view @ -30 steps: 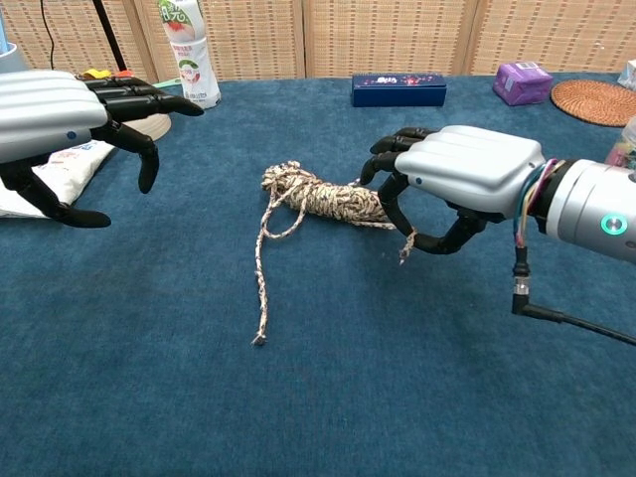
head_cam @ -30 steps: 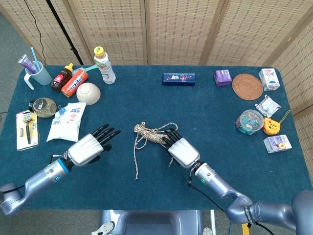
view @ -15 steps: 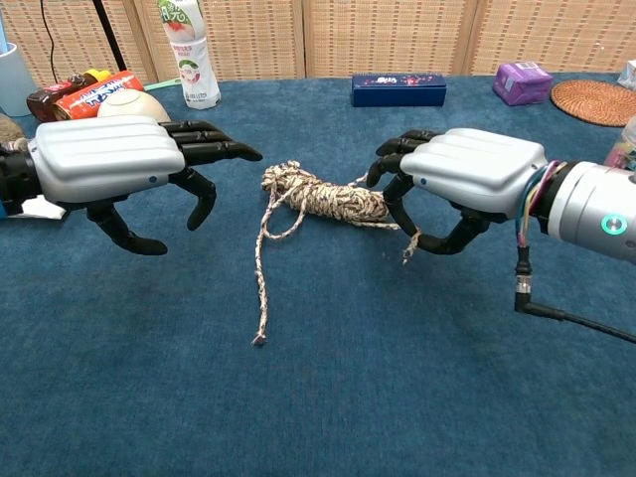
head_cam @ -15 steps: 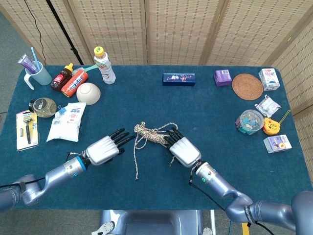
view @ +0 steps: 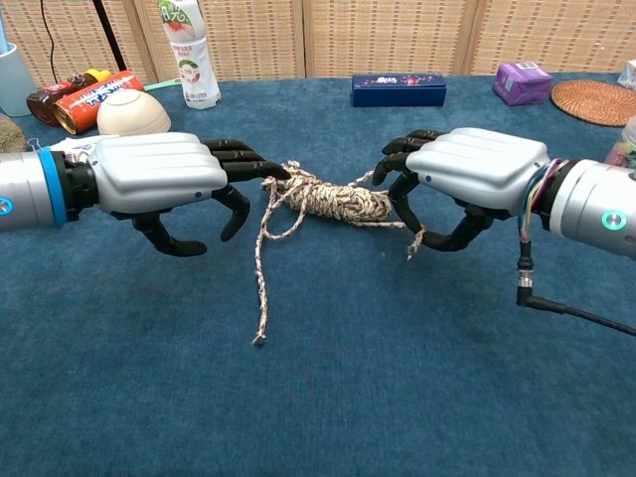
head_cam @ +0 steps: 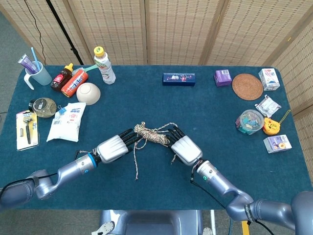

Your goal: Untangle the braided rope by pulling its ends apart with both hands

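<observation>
The braided rope point(head_cam: 152, 135) lies bunched in a short thick coil point(view: 333, 199) at the table's middle. One loose strand point(view: 261, 288) trails from it toward the front edge. My left hand point(head_cam: 112, 148) is level with the coil's left end, fingers stretched out and apart, fingertips touching the rope's loops point(view: 159, 174). My right hand point(head_cam: 185, 149) pinches a loose rope end beside the coil's right end point(view: 477, 169), and a short frayed tail hangs beside its thumb.
At the back left stand a bottle point(head_cam: 104, 65), a white bowl point(head_cam: 88, 92), sauce bottles point(head_cam: 73, 81) and a cup point(head_cam: 39, 73). A white pouch point(head_cam: 67, 121) lies at the left. A blue box point(head_cam: 178, 79) sits at the back middle; a purple box point(head_cam: 222, 77), woven coaster point(head_cam: 247, 86) and jar point(head_cam: 249, 121) sit at the right.
My left hand has travelled right from open table to the rope's left end, fingertips now on it. My right hand has stayed at the right end, holding a loose rope end.
</observation>
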`<state>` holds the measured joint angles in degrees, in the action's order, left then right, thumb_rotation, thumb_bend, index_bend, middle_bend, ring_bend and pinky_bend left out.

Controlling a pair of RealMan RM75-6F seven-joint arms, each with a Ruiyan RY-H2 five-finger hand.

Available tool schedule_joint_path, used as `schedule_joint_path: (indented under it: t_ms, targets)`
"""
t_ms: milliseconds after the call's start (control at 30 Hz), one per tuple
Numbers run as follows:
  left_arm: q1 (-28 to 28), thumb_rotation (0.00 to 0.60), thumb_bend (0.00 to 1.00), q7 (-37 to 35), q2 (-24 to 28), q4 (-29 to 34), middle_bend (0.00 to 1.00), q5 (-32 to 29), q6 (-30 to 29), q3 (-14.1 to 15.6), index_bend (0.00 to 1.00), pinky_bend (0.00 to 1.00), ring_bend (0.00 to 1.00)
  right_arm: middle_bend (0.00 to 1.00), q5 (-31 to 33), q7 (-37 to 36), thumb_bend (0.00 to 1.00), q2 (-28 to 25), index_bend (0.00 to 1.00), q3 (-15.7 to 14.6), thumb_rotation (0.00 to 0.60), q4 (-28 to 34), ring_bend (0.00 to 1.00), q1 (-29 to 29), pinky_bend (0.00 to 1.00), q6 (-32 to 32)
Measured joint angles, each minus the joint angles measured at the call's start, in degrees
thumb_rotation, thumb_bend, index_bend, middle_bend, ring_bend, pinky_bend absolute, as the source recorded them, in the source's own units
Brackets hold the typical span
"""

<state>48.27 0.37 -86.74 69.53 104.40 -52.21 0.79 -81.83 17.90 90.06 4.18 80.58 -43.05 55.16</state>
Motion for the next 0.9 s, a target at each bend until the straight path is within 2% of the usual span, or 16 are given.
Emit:
schedule_joint_path:
  t_ms: [367, 900]
  targets:
    - [2.6, 0.6, 0.35, 0.8, -3.5, -2.0, 0.0, -3.0, 2.4, -0.1, 0.5, 0.0, 0.0, 0.19, -0.1, -1.6, 0.43, -0.1, 0.62, 0.1, 0.6, -1.2, 0.01, 0.1, 0.0, -0.3]
    - [4.4, 0.6, 0.35, 1.0, -7.5, -5.2, 0.0, -6.0, 3.8, 0.3, 0.49, 0.0, 0.0, 0.19, 0.1, -2.7, 0.43, -0.5, 0.62, 0.2, 0.6, -1.9, 0.01, 0.4, 0.0, -0.7]
